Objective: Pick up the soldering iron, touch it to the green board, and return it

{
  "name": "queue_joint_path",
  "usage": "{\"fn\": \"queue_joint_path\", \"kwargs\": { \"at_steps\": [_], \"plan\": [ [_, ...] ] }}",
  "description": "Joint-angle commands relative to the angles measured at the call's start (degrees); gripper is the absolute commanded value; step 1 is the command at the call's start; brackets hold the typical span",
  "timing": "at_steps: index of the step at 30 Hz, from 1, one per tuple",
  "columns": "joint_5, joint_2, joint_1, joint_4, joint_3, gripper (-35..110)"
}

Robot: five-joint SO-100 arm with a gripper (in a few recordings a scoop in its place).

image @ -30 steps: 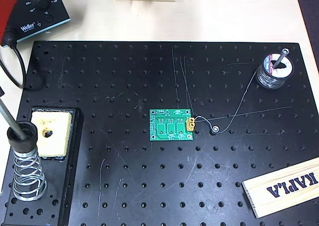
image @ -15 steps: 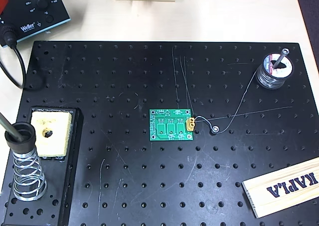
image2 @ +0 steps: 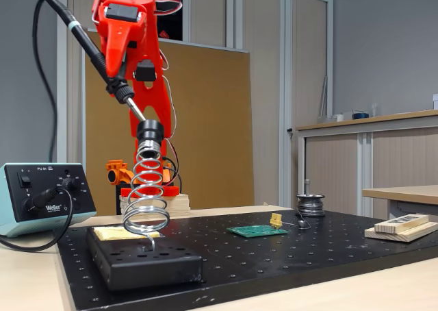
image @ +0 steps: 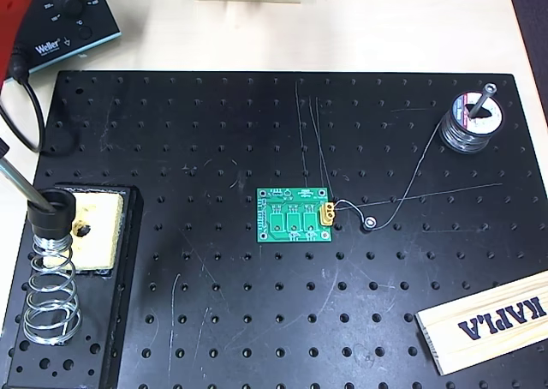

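Soldering iron [image2: 102, 61] tip at the coil stand [image2: 146, 188]
Your pincer [image2: 116, 85] pinches its light, stiff handle; keep hold there, away from the tip.

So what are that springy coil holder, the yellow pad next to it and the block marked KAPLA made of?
The coil holder looks like bare steel wire: silvery, with bright glints along its loops. The yellow pad seems to be sponge, matte and porous, with a hole in the middle. The KAPLA block looks like unfinished pale wood, with faint grain lines and dark printed letters.
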Motion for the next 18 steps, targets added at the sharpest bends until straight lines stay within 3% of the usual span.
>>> {"fn": "queue_joint_path", "kwargs": {
  "at_steps": [1,11,18],
  "plan": [
    [4.75,1.23,-0.53,-2.72,5.62,6],
    [12.74,1.05,-1.32,-5.36,10.81,7],
    [11.25,3.25,-1.76,-7.82,15.64,21]
  ]
}}
